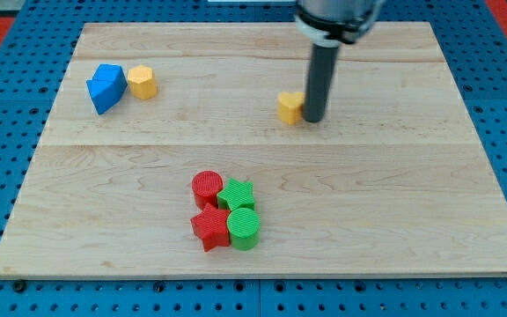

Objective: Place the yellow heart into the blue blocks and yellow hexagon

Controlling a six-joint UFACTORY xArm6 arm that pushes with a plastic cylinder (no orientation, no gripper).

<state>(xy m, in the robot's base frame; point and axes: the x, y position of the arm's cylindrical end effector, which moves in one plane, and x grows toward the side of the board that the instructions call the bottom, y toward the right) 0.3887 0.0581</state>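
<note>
- No pincer is fitted to this arm: it ends in a straight dark rod, so there is nothing to be released or clenched. The tip (pixel 313 119) rests on the board, touching the right-hand side of the yellow heart (pixel 290 106).
- Wooden board (pixel 394 202): a pale table top that fills most of the view and sits on a blue surface.
- Blue blocks (pixel 105 88): they stand near the view's top left corner of the board, pressed together; their exact shapes cannot be told apart.
- Cluster of four, below centre: red cylinder (pixel 207 187) at upper left, green star (pixel 237 194) at upper right, red star (pixel 209 228) at lower left, green cylinder (pixel 244 228) at lower right, all touching.
- Yellow hexagon (pixel 142 82): it stands just beside the blue blocks, on their right.
- Yellow heart: it lies right of the board's centre, in the upper half, well apart from the blue blocks and the hexagon.
</note>
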